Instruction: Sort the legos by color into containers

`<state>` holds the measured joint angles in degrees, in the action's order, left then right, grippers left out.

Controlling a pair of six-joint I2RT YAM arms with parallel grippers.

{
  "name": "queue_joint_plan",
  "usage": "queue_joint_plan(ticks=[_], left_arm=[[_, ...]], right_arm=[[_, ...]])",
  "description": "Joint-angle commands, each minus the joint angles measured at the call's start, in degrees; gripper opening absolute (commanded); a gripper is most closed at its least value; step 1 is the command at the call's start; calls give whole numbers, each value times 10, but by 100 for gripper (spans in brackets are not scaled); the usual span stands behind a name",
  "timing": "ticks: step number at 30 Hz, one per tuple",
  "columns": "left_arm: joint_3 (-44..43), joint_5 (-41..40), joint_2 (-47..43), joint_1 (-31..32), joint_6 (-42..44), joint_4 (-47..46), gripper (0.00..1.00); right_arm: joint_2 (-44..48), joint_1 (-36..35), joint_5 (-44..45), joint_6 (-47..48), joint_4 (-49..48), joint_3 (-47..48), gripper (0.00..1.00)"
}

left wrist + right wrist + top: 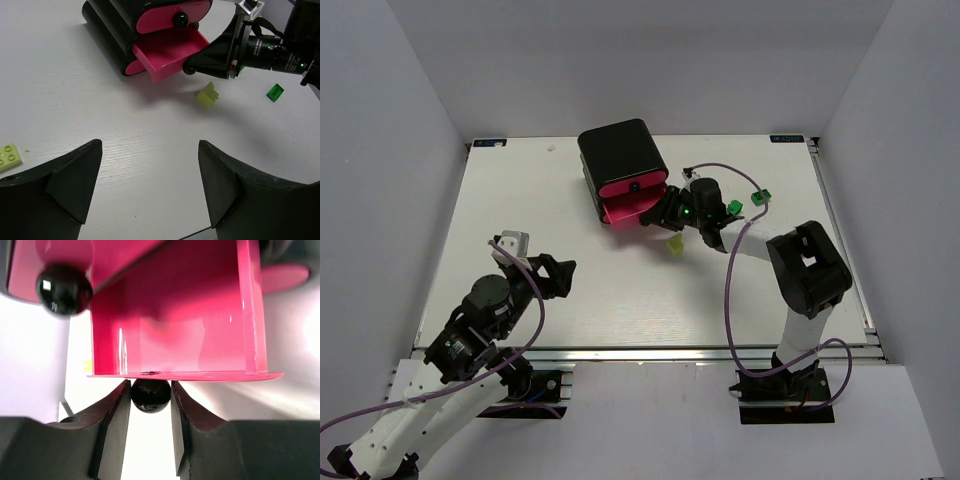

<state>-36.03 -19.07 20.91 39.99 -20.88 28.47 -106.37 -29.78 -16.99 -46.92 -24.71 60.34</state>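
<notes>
The black cabinet (pixel 620 150) stands at the table's back middle. Its middle pink drawer (pixel 625 213) is pulled out, and the right wrist view shows it empty inside (pixel 175 330). My right gripper (pixel 670 210) is shut on that drawer's black knob (pixel 150 396). The top drawer (pixel 633 187) is closed. A pale yellow lego (pixel 675 246) lies just in front of the right gripper. Two green legos (pixel 734 207) (pixel 760 198) lie to its right. My left gripper (pixel 560 275) is open and empty, front left. Another pale yellow lego (pixel 9 156) lies beside it. No red lego shows.
The right arm's base (pixel 755 385) stands at the right, with its purple cable (pixel 730 290) looping over the table. The table's front edge (pixel 650 352) runs between the left gripper and the arms' bases. The upper drawer's knob (pixel 64 289) shows close to the right gripper.
</notes>
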Motion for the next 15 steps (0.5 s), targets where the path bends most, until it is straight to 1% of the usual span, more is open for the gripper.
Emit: queue_joint_plan(ticks=[1, 2, 3, 4, 5, 6, 9, 11, 12, 15], left_arm=[[2, -7, 6, 3, -4, 4, 87], [3, -8, 7, 3, -5, 4, 87], [3, -10, 10, 3, -6, 4, 87], [3, -12, 12, 3, -6, 4, 87], [3, -18, 13, 3, -11, 5, 87], [3, -24, 16, 3, -14, 8, 87], [2, -61, 26, 3, -41, 21, 89], [-8, -80, 42, 3, -70, 45, 90], [-12, -106, 48, -3, -90, 58, 92], [-25, -139, 70, -3, -154, 99, 92]], right_arm=[[36, 11, 7, 9, 5, -41, 16], [41, 10, 7, 15, 5, -47, 16], [48, 11, 8, 15, 5, -51, 18], [49, 13, 6, 17, 3, -58, 22], [50, 16, 4, 24, 2, -58, 28], [48, 14, 1, 27, 2, -57, 46], [45, 17, -23, 36, 1, -50, 66], [50, 17, -40, 45, 1, -53, 73], [62, 17, -44, 58, 1, -58, 74], [99, 21, -55, 97, 9, -78, 75]])
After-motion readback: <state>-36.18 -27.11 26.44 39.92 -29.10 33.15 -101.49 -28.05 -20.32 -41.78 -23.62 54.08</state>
